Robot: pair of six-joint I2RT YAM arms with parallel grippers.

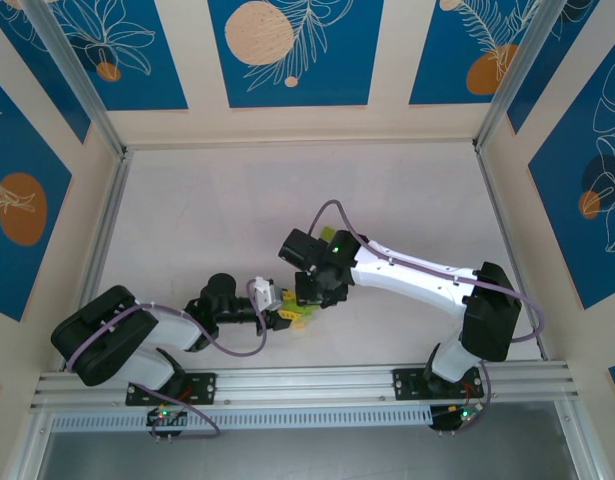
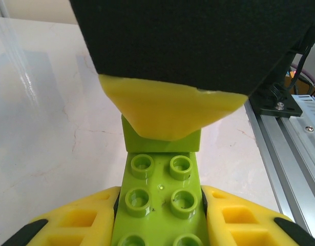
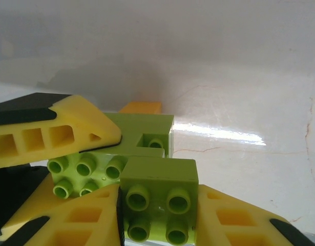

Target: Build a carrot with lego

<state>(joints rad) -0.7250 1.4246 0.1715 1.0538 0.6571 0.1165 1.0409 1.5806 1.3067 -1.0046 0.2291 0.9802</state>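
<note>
The left fingers (image 2: 93,218) were closed on a long green brick (image 2: 160,202), pinching its sides so that it lay between them with its studs facing up and its far end reaching out past the fingertips. The right fingers (image 3: 83,220) were likewise clamped on a square green brick (image 3: 157,202), which sat between them with its four studs turned toward the wrist camera. The two sets of fingers met tip to tip low over the pale desk (image 1: 207,220), and one yellow left finger reached across above the long brick, just to the left of the right fingers. The square brick touched the far end of the long brick; whether the two were pressed together could not be told. Just beyond the right fingertips, behind the square brick, sat a third green brick (image 3: 146,133) with a notch in its near face, touching the others. An orange brick (image 3: 142,107) lay past it, the farthest piece from the right fingers, with only its top edge in sight. Together these pieces formed the partly built carrot (image 1: 301,314), gathered between the two sets of fingers.
</note>
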